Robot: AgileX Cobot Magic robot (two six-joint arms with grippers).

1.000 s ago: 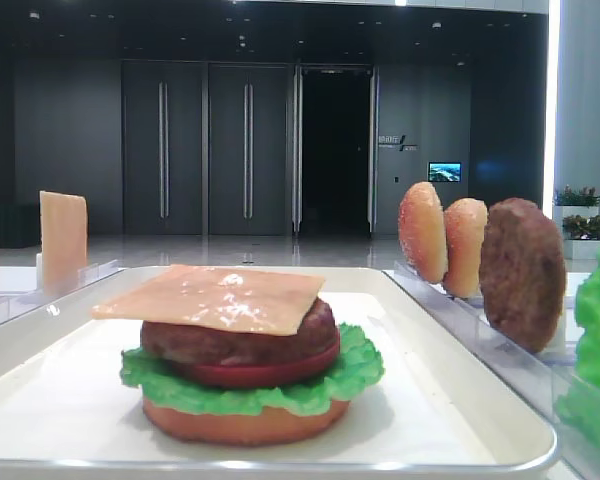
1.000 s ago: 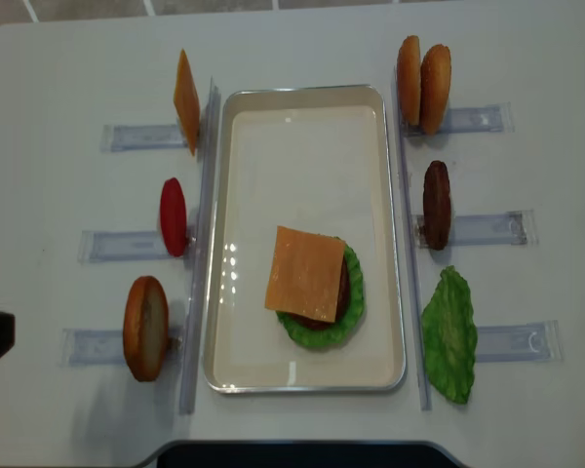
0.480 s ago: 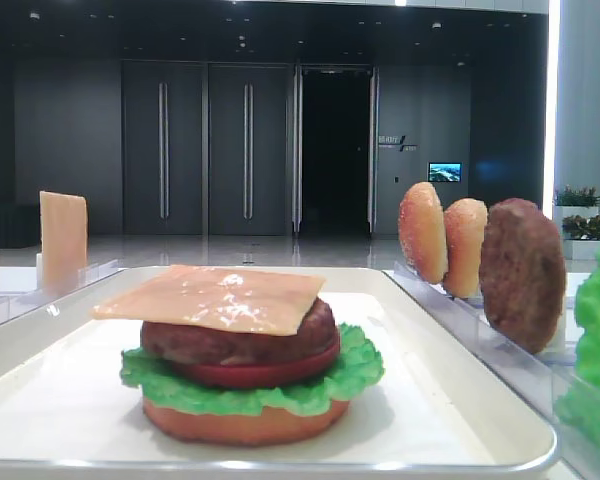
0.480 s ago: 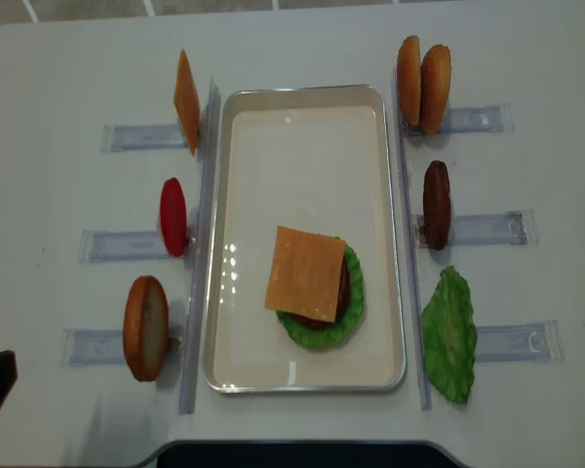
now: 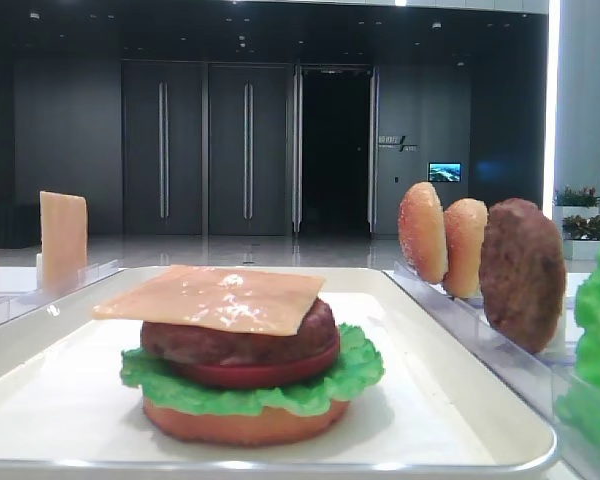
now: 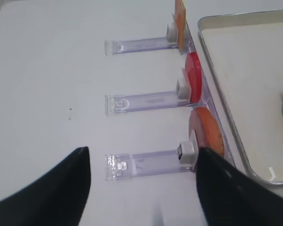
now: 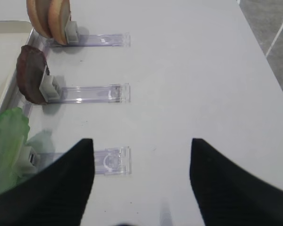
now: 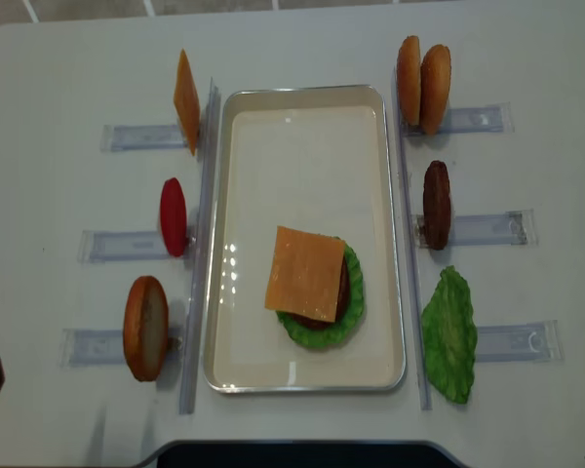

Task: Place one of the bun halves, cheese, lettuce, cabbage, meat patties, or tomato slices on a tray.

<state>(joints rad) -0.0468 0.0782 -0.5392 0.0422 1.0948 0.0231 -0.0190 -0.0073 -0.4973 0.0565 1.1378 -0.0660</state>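
While the left arm has drawn back toward the near-left corner of the desk over the last second, the cheese lies flat on top of the stack in the tray, so that placement reads as complete. The left gripper has its fingers spread wide, empty, above the desk beside a racked bun half. The right gripper is likewise open, holding nothing, near the lettuce.

Cheese atop stacked burger on tray
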